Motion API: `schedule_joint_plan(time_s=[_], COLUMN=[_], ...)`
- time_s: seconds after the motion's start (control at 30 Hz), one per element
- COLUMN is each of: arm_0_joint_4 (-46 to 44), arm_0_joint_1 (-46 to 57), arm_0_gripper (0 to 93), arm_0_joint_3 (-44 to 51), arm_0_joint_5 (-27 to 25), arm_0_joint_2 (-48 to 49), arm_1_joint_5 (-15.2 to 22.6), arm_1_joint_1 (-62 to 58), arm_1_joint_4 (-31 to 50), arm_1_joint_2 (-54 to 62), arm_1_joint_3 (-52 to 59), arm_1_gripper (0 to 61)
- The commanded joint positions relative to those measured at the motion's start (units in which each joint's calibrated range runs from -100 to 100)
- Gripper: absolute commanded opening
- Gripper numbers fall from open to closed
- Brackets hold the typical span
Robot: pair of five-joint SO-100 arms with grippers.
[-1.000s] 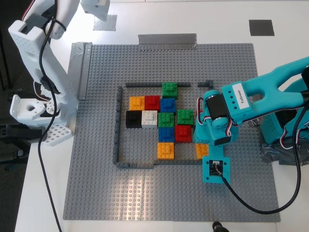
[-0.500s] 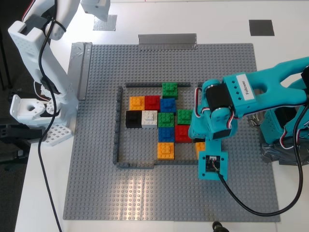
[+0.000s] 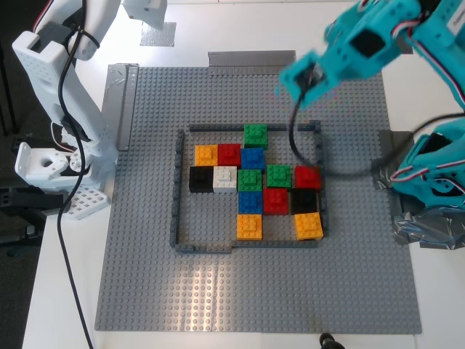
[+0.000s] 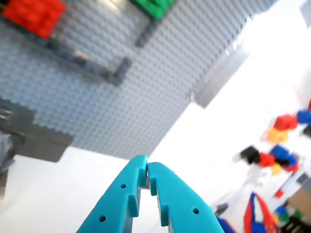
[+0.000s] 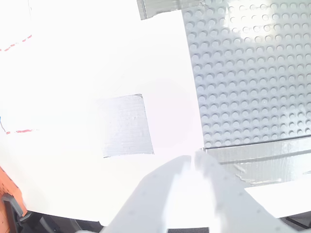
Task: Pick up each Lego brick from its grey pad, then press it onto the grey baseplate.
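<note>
Exterior view. Our teal arm is raised over the far edge of the grey baseplate (image 3: 254,291), blurred, so its fingers cannot be read here. Inside the dark frame (image 3: 176,189) three orange bricks sit among the other colours: one at the frame's near corner on this view's right (image 3: 308,226), one in the near row (image 3: 249,226), one toward this view's left (image 3: 206,154). The dark grey pad (image 3: 393,41) on the white counter (image 3: 65,291) at the view's upper right carries no brick; the pale pad (image 3: 158,34) at the upper left, partly covered by the white arm, shows none either.

First wrist view. Our first gripper (image 4: 147,171) has its teal fingers pressed together with nothing between them, above the edge of the baseplate (image 4: 160,87). We judge that fingers left like this would knock a brick off a pad rather than straddle it.

Second wrist view. Our second gripper (image 5: 194,160) hangs over the counter just beside the pale pad (image 5: 125,126), which is bare. Glare washes out the white fingers; they appear nearly closed, but we cannot tell for certain. The likely risks: a grasp made on an unloaded pad, or poor aim caused by the overexposure.
</note>
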State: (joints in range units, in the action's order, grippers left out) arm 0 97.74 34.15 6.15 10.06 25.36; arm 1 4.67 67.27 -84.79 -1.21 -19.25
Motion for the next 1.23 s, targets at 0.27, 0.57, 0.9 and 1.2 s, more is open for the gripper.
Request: schedule_joint_plan(time_s=[0.27, 0.57, 0.9, 1.2], arm_0_joint_4=[-23.3, -24.4, -23.2, -15.0], arm_0_joint_1=[37.9, 41.8, 41.4, 41.2], arm_0_gripper=[0.0, 0.0, 0.0, 0.0], arm_0_joint_3=[0.2, 0.9, 0.4, 0.6], arm_0_joint_5=[-0.5, -4.0, -5.8, -6.7], arm_0_joint_2=[-18.6, -22.3, -22.3, -19.7], arm_1_joint_5=[-0.5, -0.5, -0.3, -0.5], arm_1_joint_1=[1.0, 0.7, 0.5, 0.9], arm_1_joint_4=[-1.0, -1.0, -1.1, -0.8], arm_1_joint_2=[3.7, 3.7, 3.8, 3.7], arm_1_joint_3=[-2.7, -2.8, -2.7, -2.6], arm_1_gripper=[0.2, 0.2, 0.2, 0.2])
